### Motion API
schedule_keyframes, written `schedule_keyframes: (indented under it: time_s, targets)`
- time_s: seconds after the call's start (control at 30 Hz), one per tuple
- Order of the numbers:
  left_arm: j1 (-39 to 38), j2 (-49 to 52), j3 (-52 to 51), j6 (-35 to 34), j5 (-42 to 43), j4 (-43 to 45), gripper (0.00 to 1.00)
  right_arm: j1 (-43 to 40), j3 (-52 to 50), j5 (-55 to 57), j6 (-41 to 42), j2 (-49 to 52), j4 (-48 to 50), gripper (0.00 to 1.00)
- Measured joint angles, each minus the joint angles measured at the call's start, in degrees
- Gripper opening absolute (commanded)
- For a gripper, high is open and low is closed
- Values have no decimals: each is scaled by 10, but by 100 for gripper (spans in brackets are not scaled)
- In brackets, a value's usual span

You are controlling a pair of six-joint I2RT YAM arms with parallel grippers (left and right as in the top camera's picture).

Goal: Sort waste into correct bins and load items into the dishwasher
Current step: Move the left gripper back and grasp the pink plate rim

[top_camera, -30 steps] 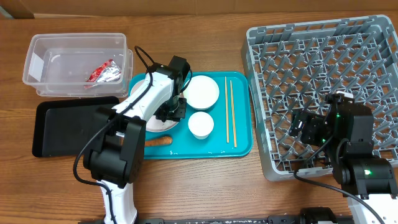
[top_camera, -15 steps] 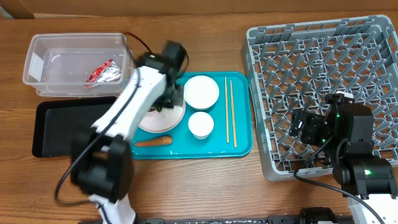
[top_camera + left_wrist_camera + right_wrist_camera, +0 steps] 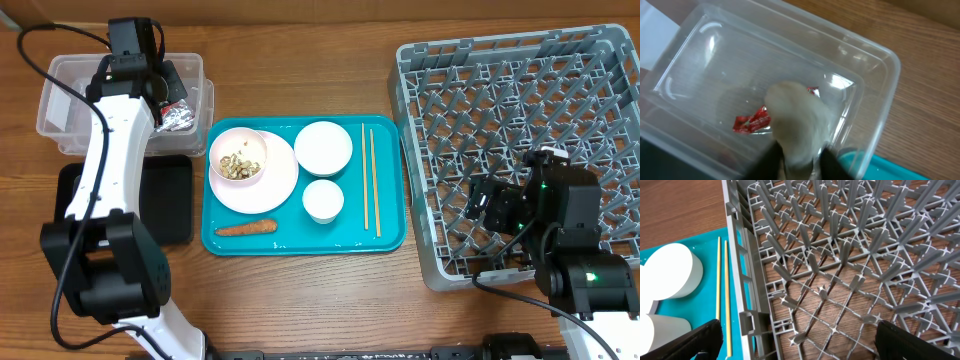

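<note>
- Wooden table (image 3: 300,300), brown and grained, carries every item shown.
- Left gripper (image 3: 797,161) hangs over the clear tub (image 3: 890,57). Its jaws appear closed on a pale lump (image 3: 797,117), too blurred to identify.
- Foil wrapper (image 3: 751,122), crumpled red and silver, lies on the tub's floor beneath the lump.
- Judged step: release into the tub. Keep the lump centred inside the thin, glossy, round-cornered walls, part the jaws low, then rise straight; a light piece may cling or drift.
- Food scraps (image 3: 240,165), beige and granular, rest in the pink bowl on the smooth round plate (image 3: 278,185); the tapered orange carrot (image 3: 247,228) lies just beside it.
- Right gripper (image 3: 800,341), jaws wide apart, hovers above the grey pegged lattice of the dish rack (image 3: 500,80).
</note>
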Motion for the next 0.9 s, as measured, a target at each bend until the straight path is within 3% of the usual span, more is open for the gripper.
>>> schedule_keyframes:
  time_s: [0.07, 0.13, 0.3, 0.37, 0.47, 0.7, 0.9]
  targets:
    - [0, 5, 0, 0, 3, 7, 54, 0, 0, 0, 0, 0, 0, 100]
    - [-1, 6, 2, 3, 16, -2, 55, 0, 0, 0, 0, 0, 0, 100]
    - [-13, 5, 28, 4, 106, -115, 51, 0, 0, 0, 0, 0, 0, 100]
    - [-35, 3, 32, 4, 143, -157, 45, 0, 0, 0, 0, 0, 0, 100]
    - [-90, 3, 33, 4, 172, -215, 43, 0, 0, 0, 0, 0, 0, 100]
    - [-204, 3, 12, -20, 144, -217, 39, 0, 0, 0, 0, 0, 0, 100]
    - [-232, 3, -51, -53, 96, -168, 36, 0, 0, 0, 0, 0, -2, 100]
